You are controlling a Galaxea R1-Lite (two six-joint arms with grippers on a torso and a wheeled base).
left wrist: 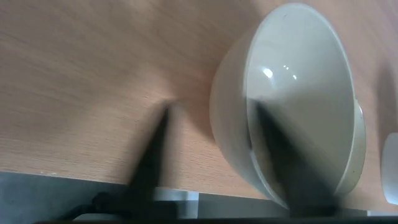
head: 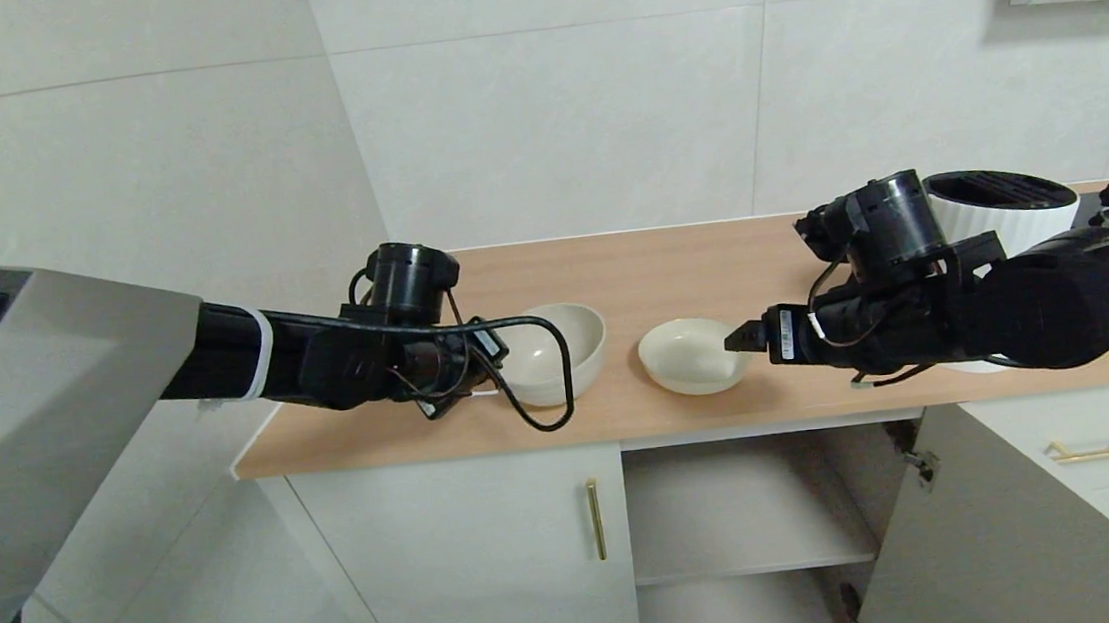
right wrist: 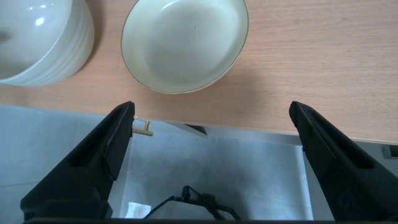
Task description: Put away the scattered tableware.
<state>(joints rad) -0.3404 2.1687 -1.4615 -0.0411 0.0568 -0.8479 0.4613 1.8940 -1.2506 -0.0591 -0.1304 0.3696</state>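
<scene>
Seemingly, left end effector (left wrist: 210,115) straddles rim of upright deep bowl (left wrist: 298,81).

A wooden countertop (head: 711,268) is backed by pale tiled walls (head: 556,101); white cabinets (head: 456,561) are set below, one door (head: 996,534) swung open, shelves (head: 747,564) exposed.

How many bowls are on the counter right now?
2. One deeper bowl at the left claw, one shallower bowl before the right claw. The right arm may hide more.

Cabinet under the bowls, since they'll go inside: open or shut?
Open: its right door swings out, showing a shelf inside.
</scene>
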